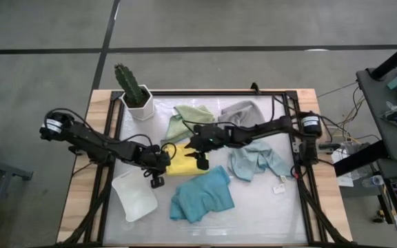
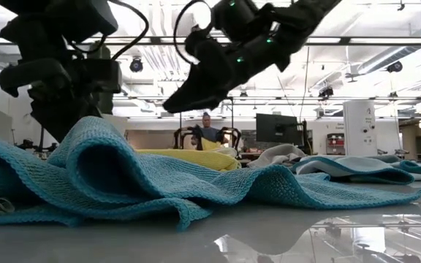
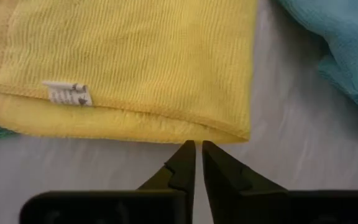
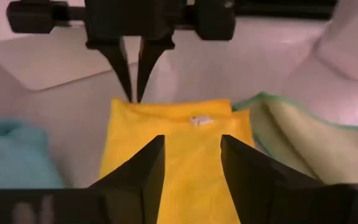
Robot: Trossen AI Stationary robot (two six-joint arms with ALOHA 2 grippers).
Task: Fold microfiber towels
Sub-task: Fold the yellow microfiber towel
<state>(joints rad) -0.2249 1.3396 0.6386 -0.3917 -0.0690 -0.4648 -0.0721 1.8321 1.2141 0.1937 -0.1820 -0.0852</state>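
The yellow towel [image 1: 178,165] lies folded on the table's middle, its label [image 3: 67,93] on top and its layered edge [image 3: 135,121] facing my left gripper. My left gripper [image 3: 197,146] is shut, with its tips at that edge; it also shows in the right wrist view [image 4: 135,96]. My right gripper [image 4: 191,149] is open and empty above the yellow towel's other side, raised off the table [image 2: 185,98]. The teal towel [image 1: 202,195] lies crumpled near the front. The sage green towel [image 1: 188,120], grey towel [image 1: 243,110] and pale blue towel [image 1: 257,162] lie loose. My left gripper has its shut fingertips [image 3: 188,149] right at the yellow towel's folded edge near one corner [image 3: 229,134], pointing steeply down. I cannot tell whether they touch the cloth.
A white tray [image 1: 135,195] lies at the front left beside my left gripper. A potted cactus [image 1: 135,93] stands at the far left. The black frame rails [image 1: 298,138] run along the table's sides.
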